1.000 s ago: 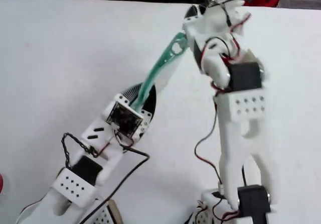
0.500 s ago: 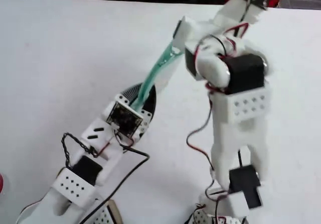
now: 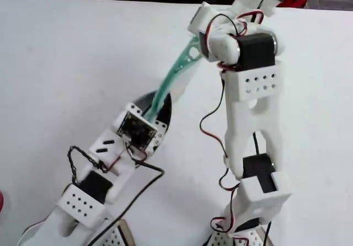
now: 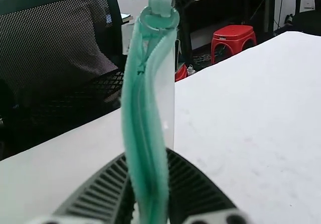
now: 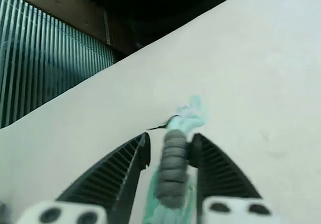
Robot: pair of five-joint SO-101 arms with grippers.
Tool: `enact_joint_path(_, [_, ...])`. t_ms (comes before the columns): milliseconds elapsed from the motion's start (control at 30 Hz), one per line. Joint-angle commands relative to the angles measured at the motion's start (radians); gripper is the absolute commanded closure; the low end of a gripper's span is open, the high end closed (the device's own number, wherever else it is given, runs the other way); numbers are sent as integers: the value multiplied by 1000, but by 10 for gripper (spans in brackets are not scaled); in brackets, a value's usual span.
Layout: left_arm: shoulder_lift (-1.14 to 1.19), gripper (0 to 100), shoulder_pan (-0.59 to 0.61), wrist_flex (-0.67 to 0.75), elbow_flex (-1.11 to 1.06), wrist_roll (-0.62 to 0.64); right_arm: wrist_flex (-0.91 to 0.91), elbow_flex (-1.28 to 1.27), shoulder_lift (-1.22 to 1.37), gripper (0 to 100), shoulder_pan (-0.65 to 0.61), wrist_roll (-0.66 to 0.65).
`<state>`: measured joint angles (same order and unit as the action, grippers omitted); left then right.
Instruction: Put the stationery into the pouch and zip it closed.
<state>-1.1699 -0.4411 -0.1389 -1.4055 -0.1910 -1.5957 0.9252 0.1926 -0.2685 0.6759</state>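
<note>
A slim translucent green pouch [image 3: 174, 75] stretches edge-up above the white table [image 3: 71, 64] between my two grippers. At its near end, my left gripper [image 3: 153, 107] is shut on it; in the left wrist view the pouch [image 4: 148, 108] rises from between the dark ribbed fingers [image 4: 195, 184]. At the far end, close to the table's back edge, my right gripper [image 3: 197, 36] is open around the grey ribbed zip pull [image 5: 173, 174], and the green pouch tip [image 5: 193, 108] shows just past it. No loose stationery is in sight.
The right arm's white links and red-black wires [image 3: 212, 141] stand tall over the table's right half. A black mesh chair [image 4: 60, 58] and a red stool [image 4: 233, 35] sit beyond the back edge. A small red object [image 3: 1, 201] lies at the left edge.
The right arm has swung its upper links back toward the table's far edge and turned its wrist, staying at the pouch's far end. The left arm and the pouch's near end have not moved.
</note>
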Motion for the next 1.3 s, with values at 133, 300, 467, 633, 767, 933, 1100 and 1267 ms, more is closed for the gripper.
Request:
enact_joint_path(133, [4, 977, 5, -12, 15, 9, 13, 38, 5, 950, -1, -92])
enact_joint_path(300, [4, 977, 5, -12, 15, 9, 5, 38, 12, 900, -7, -94])
enact_joint_path(467, [4, 977, 5, -12, 15, 9, -36, 40, 21, 770, -30, -95])
enact_joint_path(633, [4, 977, 5, -12, 15, 9, -25, 52, 7, 824, -42, -160])
enact_joint_path(767, [4, 977, 5, -12, 15, 9, -24, 109, 1, 827, -62, -184])
enact_joint_path(933, [4, 977, 5, -12, 15, 9, -22, 81, 4, 829, -71, -190])
enact_joint_path(1100, [4, 977, 5, -12, 15, 9, -18, 15, 4, 852, -65, -288])
enact_joint_path(1267, [4, 977, 5, -12, 15, 11, -16, 5, 4, 984, -28, -359])
